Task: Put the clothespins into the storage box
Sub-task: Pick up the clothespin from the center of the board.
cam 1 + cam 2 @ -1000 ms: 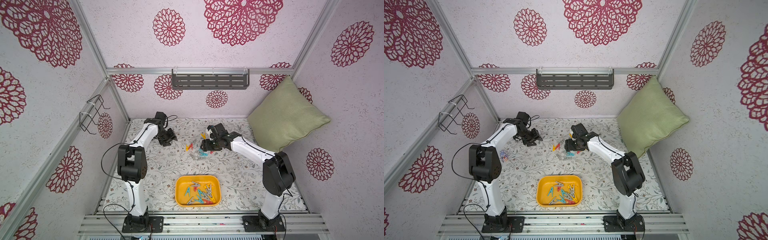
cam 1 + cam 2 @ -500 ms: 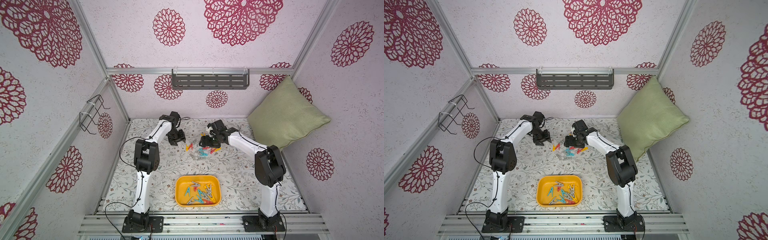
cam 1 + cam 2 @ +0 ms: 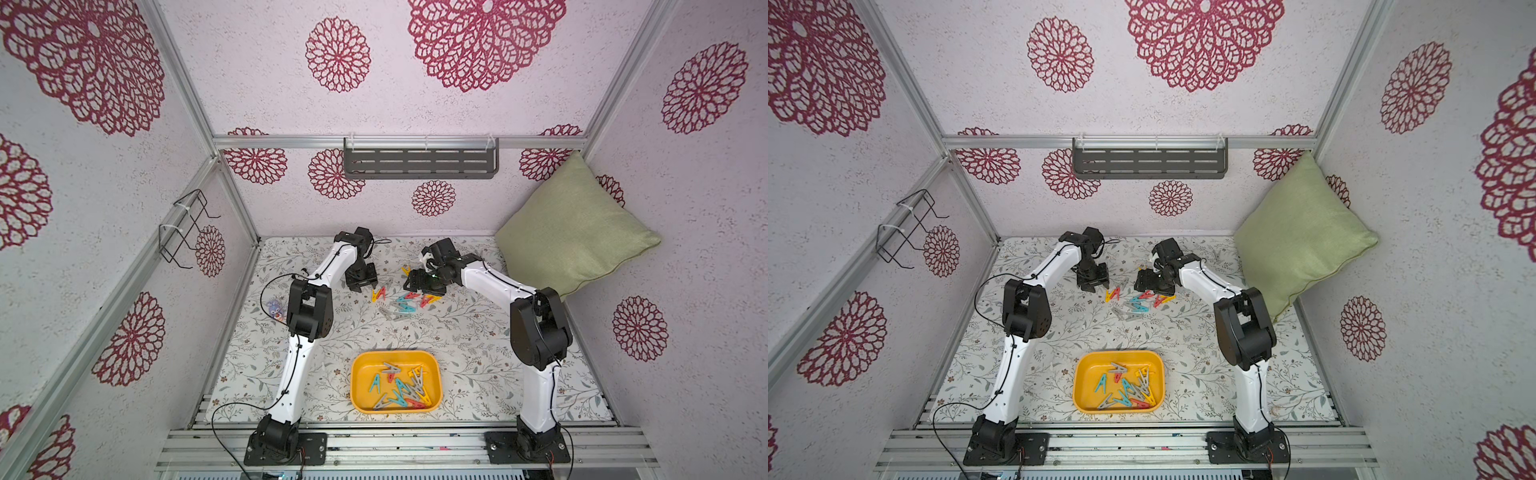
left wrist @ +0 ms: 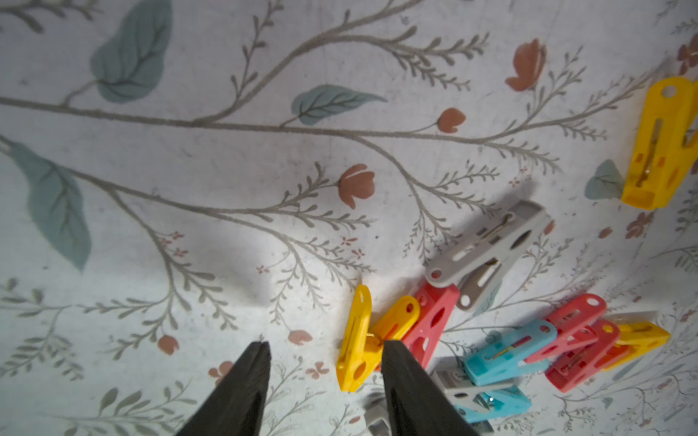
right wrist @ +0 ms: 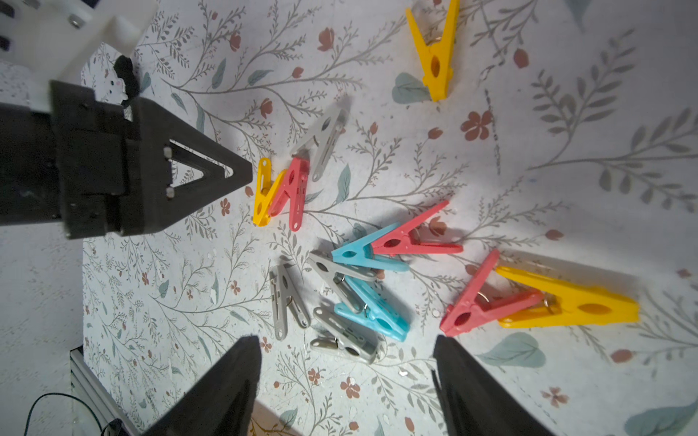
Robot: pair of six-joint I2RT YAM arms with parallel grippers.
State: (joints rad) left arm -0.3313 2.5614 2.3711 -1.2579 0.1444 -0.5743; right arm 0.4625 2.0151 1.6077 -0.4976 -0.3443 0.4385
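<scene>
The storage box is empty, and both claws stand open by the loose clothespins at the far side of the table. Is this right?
Not quite: the storage box is not empty; both top views show about a dozen clothespins in it. The rest holds: the left claw and the right claw stand open by the loose clothespins at the table's far side.

Floral-print tabletop (image 3: 457,332): loose clothespins (image 3: 405,300) mid-far, storage box (image 3: 361,374) near front, green cushion (image 3: 573,232) far right corner.

We're in a lab booth dressed as a home: aluminium framing (image 3: 291,142), floral wallpaper (image 3: 486,37), green cushion (image 3: 573,224), grey wall shelf (image 3: 419,164).
</scene>
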